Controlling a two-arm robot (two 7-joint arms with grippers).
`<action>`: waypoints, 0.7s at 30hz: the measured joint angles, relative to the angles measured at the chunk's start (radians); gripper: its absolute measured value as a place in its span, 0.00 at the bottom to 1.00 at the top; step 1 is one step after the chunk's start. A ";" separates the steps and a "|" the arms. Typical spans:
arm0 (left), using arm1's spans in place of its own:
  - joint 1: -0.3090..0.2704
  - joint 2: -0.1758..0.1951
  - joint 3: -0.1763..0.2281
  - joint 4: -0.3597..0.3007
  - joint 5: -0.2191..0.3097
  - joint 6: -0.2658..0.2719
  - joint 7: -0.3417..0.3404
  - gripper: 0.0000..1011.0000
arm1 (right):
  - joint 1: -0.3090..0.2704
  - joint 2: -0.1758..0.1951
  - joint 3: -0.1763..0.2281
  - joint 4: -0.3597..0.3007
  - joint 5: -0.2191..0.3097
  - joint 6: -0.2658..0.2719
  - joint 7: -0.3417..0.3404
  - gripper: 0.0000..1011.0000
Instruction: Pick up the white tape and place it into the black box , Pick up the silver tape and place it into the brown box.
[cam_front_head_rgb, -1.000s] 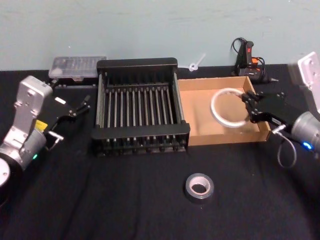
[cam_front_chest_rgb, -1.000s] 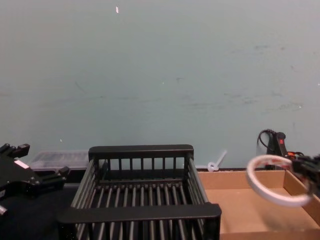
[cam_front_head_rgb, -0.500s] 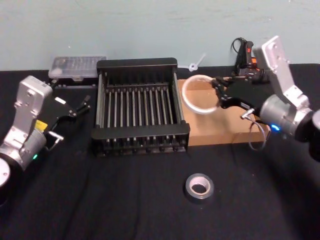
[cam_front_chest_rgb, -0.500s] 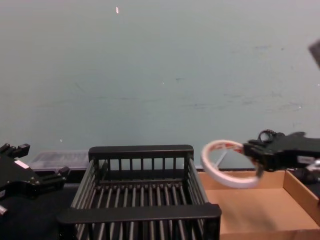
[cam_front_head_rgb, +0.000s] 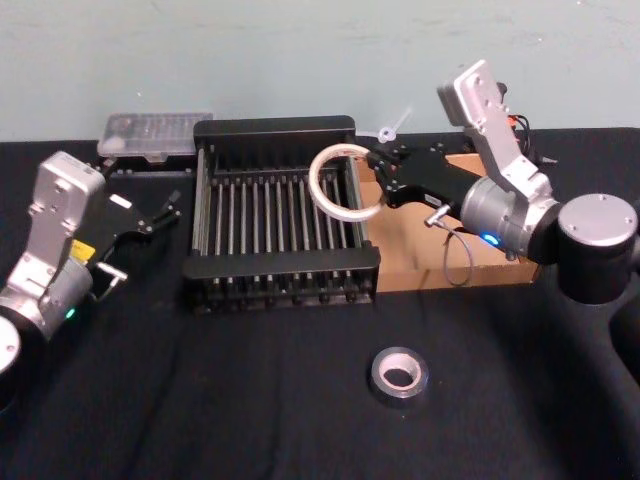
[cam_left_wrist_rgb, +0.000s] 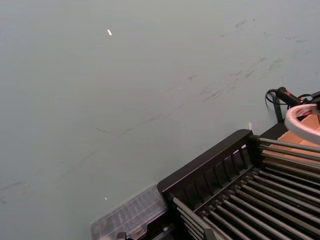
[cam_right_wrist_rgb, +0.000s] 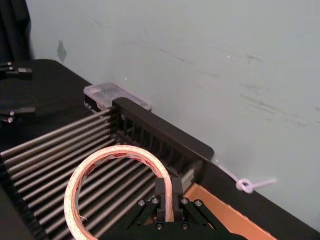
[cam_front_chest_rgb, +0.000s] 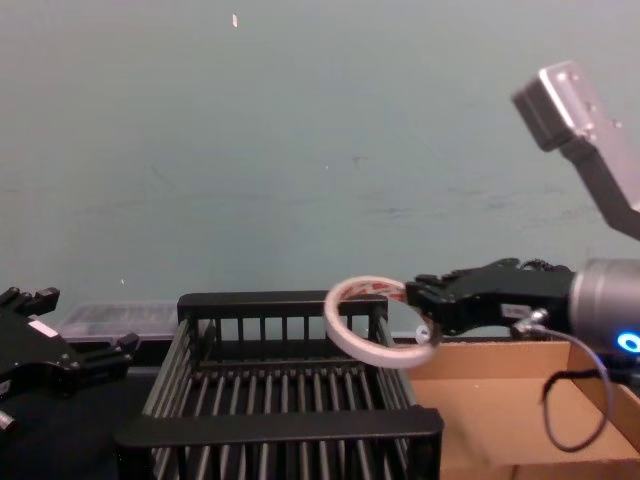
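My right gripper (cam_front_head_rgb: 383, 185) is shut on the rim of the white tape (cam_front_head_rgb: 313, 185), a thin wide ring held in the air over the right side of the black box (cam_front_head_rgb: 272, 127). In the right wrist view the fingers (cam_right_wrist_rgb: 176, 192) pinch the ring (cam_right_wrist_rgb: 85, 172) above the crate's bars (cam_right_wrist_rgb: 165, 137). The chest view shows the ring (cam_front_chest_rgb: 345, 335) at the crate's back right corner. The brown box (cam_front_head_rgb: 410, 250) lies right of the crate, partly hidden by the right arm. The silver tape (cam_front_head_rgb: 383, 378) lies flat on the black table in front. My left gripper (cam_front_head_rgb: 165, 212) is parked open, left of the crate.
A clear plastic case (cam_front_head_rgb: 155, 132) sits behind the crate's left corner. A white zip tie (cam_front_head_rgb: 392, 125) and a black-and-orange tool (cam_front_head_rgb: 497, 100) lie at the back right. A loose cable (cam_front_head_rgb: 455, 255) hangs from the right wrist over the brown box.
The right gripper has carried the white tape leftward from over the brown box to above the black crate's right side. The left arm and silver tape have not moved.
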 joint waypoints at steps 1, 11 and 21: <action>0.000 0.000 0.000 0.000 0.000 0.000 0.000 0.99 | 0.009 -0.010 -0.005 0.013 -0.002 -0.003 0.000 0.08; 0.000 0.000 0.000 0.000 0.000 0.000 0.000 0.99 | 0.044 -0.057 -0.022 0.076 -0.005 -0.017 0.002 0.08; 0.000 0.000 0.000 0.000 0.000 0.000 0.000 0.99 | 0.044 -0.055 -0.021 0.074 -0.006 -0.017 0.002 0.08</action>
